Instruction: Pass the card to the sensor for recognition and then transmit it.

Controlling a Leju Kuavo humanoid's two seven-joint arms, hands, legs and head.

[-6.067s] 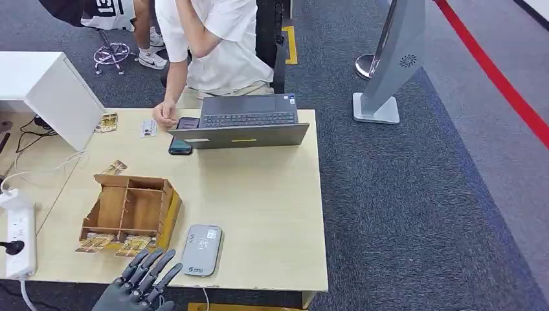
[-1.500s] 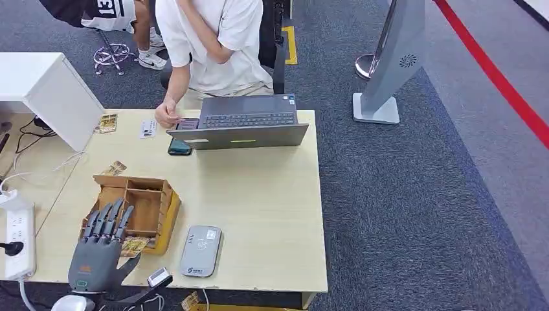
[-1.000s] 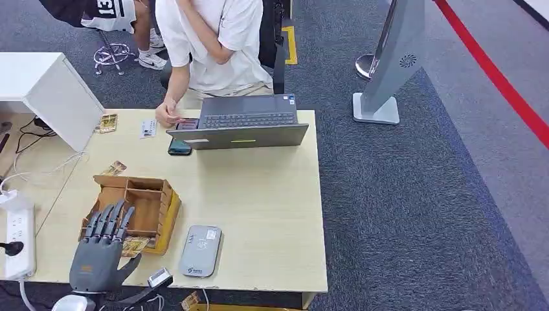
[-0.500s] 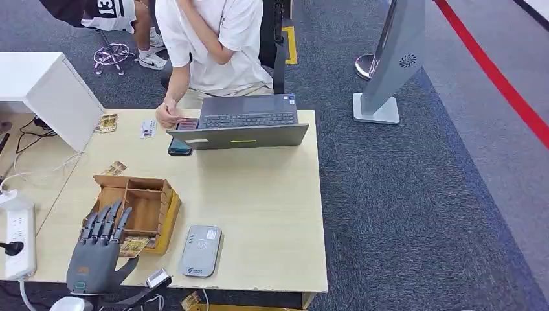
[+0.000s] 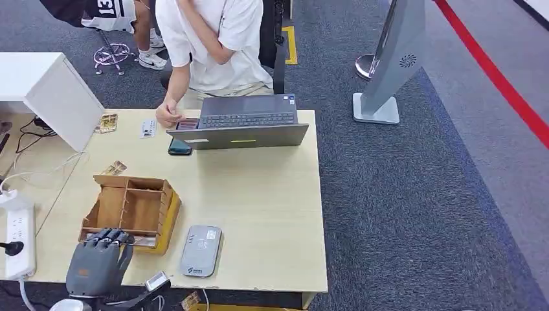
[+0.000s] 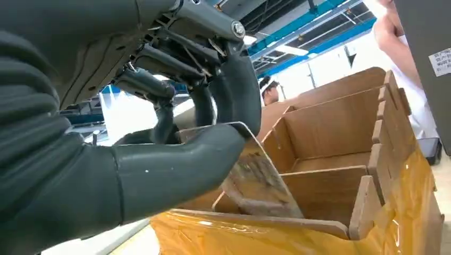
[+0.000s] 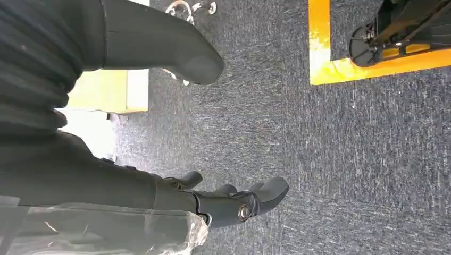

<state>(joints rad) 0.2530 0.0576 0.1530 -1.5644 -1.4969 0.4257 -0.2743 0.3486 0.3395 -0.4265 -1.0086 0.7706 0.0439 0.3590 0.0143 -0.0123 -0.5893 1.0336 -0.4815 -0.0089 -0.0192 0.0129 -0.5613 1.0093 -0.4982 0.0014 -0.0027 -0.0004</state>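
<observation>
My left hand [image 5: 98, 262] is at the table's near left edge, its fingers curled down over the front of the wooden divider box [image 5: 133, 204]. In the left wrist view the thumb and fingers of that hand [image 6: 159, 164] pinch a worn, printed card [image 6: 260, 180] just inside the box's yellow-taped front wall [image 6: 298, 236]. The grey card sensor [image 5: 201, 250] lies flat on the table just right of the box, a short way from the hand. My right hand [image 7: 213, 201] hangs over dark carpet with its fingers apart and nothing in it.
A person [image 5: 213, 45] sits at the far side with a hand by an open laptop [image 5: 249, 123] and a dark phone [image 5: 180, 146]. Loose cards [image 5: 109, 122] lie at the far left. A white power strip [image 5: 19, 243] and white box [image 5: 55, 91] stand to the left.
My left hand's fingers, stretched out over the box's front half a second ago, have curled down and closed on a card. The person and the sensor have not moved.
</observation>
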